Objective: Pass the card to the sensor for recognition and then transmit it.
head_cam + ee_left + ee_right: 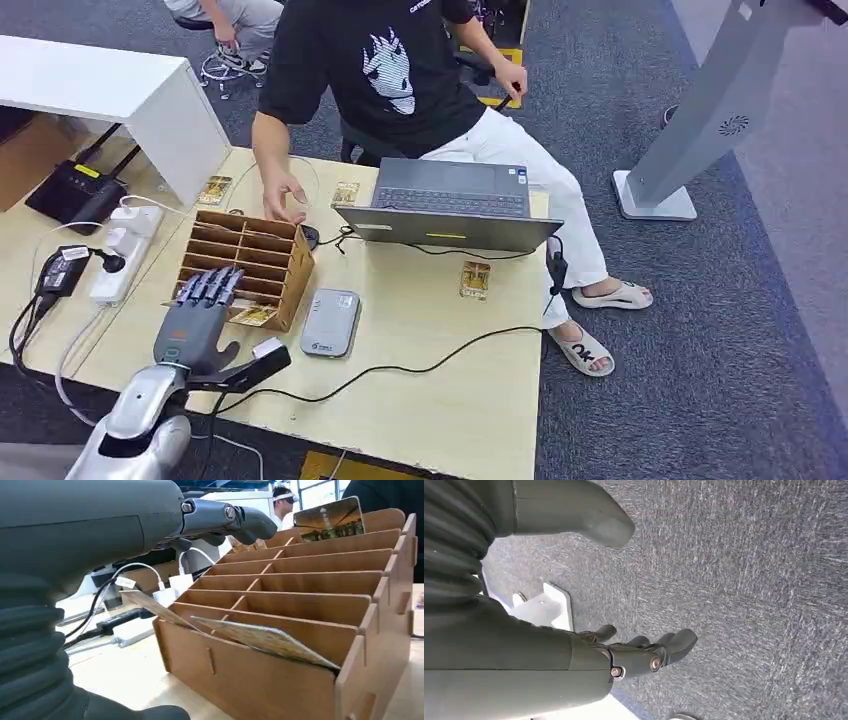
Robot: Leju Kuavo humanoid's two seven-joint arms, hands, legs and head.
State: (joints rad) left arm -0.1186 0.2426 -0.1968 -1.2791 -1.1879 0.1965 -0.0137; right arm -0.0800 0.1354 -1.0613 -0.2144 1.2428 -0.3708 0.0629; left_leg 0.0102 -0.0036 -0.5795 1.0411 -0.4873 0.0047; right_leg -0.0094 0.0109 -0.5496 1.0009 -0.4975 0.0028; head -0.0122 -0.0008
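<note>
Wooden rack (262, 262) at left-centre of the frame; left hand (196, 318) spread, empty, at its near edge where a card (254, 315) lies; right hand (644, 655) empty, fingers apart

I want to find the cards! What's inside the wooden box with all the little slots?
The wooden box holds a card lying tilted in its nearest slot, by the left hand, and another card standing at the far end. The slot walls hide the bottoms of the others.

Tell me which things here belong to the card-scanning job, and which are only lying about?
Belong to the job:
- left hand, hovering over the wooden card rack
- card in the rack's front slot
- grey card reader

Lying about:
- laptop
- power strip
- black router
- loose card beside the laptop
</note>
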